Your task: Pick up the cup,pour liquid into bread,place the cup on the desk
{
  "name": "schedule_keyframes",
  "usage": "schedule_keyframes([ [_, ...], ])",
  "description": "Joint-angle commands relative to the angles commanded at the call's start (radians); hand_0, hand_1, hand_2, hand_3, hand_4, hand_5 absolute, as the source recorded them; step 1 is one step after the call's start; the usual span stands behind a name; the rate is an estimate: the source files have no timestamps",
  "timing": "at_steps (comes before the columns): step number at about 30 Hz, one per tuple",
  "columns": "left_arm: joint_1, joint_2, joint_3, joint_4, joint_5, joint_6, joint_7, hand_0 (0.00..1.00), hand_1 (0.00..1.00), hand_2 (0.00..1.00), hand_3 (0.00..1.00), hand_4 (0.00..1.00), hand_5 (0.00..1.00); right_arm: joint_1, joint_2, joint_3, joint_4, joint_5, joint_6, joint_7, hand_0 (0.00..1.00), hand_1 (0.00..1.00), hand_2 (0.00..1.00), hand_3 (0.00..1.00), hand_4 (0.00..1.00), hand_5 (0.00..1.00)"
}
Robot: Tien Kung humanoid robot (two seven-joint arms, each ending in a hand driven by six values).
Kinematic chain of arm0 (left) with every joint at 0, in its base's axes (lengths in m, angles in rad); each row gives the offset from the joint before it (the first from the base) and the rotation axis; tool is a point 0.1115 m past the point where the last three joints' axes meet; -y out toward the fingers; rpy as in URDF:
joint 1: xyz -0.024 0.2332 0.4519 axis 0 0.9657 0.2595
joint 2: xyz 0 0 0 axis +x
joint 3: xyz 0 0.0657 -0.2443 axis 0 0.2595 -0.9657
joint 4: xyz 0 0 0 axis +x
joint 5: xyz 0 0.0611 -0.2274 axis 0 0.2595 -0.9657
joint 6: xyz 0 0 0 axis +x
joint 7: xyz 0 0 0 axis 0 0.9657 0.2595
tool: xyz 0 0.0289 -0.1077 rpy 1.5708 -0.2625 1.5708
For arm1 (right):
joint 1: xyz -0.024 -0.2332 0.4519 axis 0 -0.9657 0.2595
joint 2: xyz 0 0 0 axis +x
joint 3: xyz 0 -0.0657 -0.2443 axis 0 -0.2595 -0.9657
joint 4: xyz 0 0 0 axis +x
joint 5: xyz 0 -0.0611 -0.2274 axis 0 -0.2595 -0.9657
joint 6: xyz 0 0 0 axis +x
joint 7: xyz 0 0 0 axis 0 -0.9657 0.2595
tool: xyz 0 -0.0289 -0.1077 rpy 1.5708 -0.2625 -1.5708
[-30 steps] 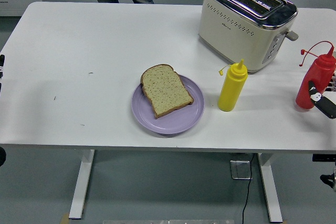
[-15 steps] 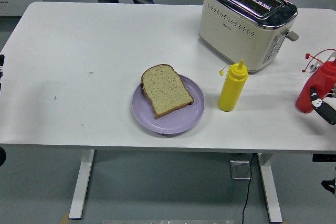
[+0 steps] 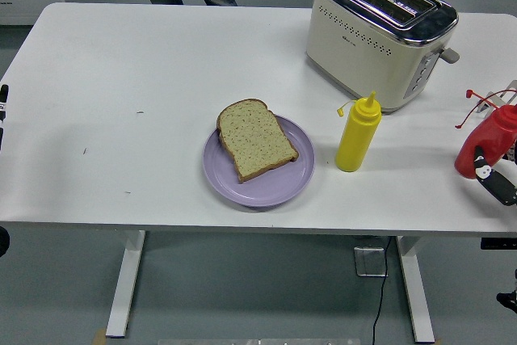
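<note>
- Right hand [image 3: 494, 177] at the far right edge of the counter [image 3: 121, 78], fingers wrapped around the red squeeze bottle [image 3: 482, 141], tilted with its nozzle leaning right; bottle base apparently off the surface, though hard to tell.
- No cup visible; red bottle seemingly standing in for it.
- Bread [image 3: 254, 140] lying on the purple plate [image 3: 266, 187] near the counter's middle, well apart from the bottle.
- Yellow squeeze bottle [image 3: 358, 135] upright between bottle and plate: risk of knocking it over during the carry leftward.
- Grip mostly cut off by the picture edge: risk of slipping, or of squeezing sauce out early over bare counter.
- Toaster [image 3: 380, 31] behind the path; loose cap tether able to snag.
- Left hand barely showing at the left edge; fingers impossible to judge.
</note>
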Motion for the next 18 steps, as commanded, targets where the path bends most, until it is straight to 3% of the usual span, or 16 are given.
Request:
schedule_keyframes([
  [4, -0.001, 0.0, 0.0, 0.0, 0.0, 0.0, 0.0, 0.827, 0.818, 0.863, 0.82, 0.654, 0.998, -0.011, -0.003, 0.006, 0.01, -0.019, 0.01, -0.009, 0.605, 0.554, 0.549, 0.669, 0.627, 0.034],
  [5, -0.001, 0.0, 0.0, 0.0, 0.0, 0.0, 0.0, 0.826, 0.818, 0.863, 0.82, 0.653, 0.998, -0.015, -0.004, 0.007, 0.015, -0.026, 0.014, -0.012, 0.759, 0.695, 0.755, 0.867, 0.749, 0.122],
  [10, -0.001, 0.001, -0.001, 0.0, 0.0, 0.0, 0.0, 0.826, 0.818, 0.863, 0.82, 0.653, 0.998, -0.021, -0.003, 0.013, 0.023, -0.037, 0.02, -0.018, 0.759, 0.695, 0.755, 0.867, 0.749, 0.122],
  [11, -0.001, 0.001, -0.001, 0.0, 0.0, 0.0, 0.0, 0.826, 0.818, 0.863, 0.82, 0.653, 0.998, -0.023, -0.002, 0.015, 0.025, -0.037, 0.022, -0.018, 0.832, 0.776, 0.87, 0.968, 0.769, 0.136],
  [16, -0.001, 0.0, -0.002, 0.0, 0.0, 0.001, 0.0, 0.826, 0.818, 0.863, 0.82, 0.653, 0.998, -0.032, 0.0, 0.02, 0.038, -0.034, 0.023, -0.013, 0.832, 0.776, 0.87, 0.968, 0.769, 0.136],
  [17, -0.001, 0.0, -0.002, 0.0, 0.0, 0.001, 0.0, 0.826, 0.819, 0.863, 0.82, 0.653, 0.998, -0.032, 0.0, 0.021, 0.038, -0.034, 0.023, -0.012, 0.872, 0.828, 0.93, 0.998, 0.782, 0.139],
  [18, -0.001, 0.0, -0.002, 0.0, 0.0, 0.001, -0.001, 0.826, 0.819, 0.863, 0.82, 0.653, 0.998, -0.034, 0.0, 0.024, 0.041, -0.033, 0.025, -0.012, 0.872, 0.828, 0.93, 0.998, 0.782, 0.139],
])
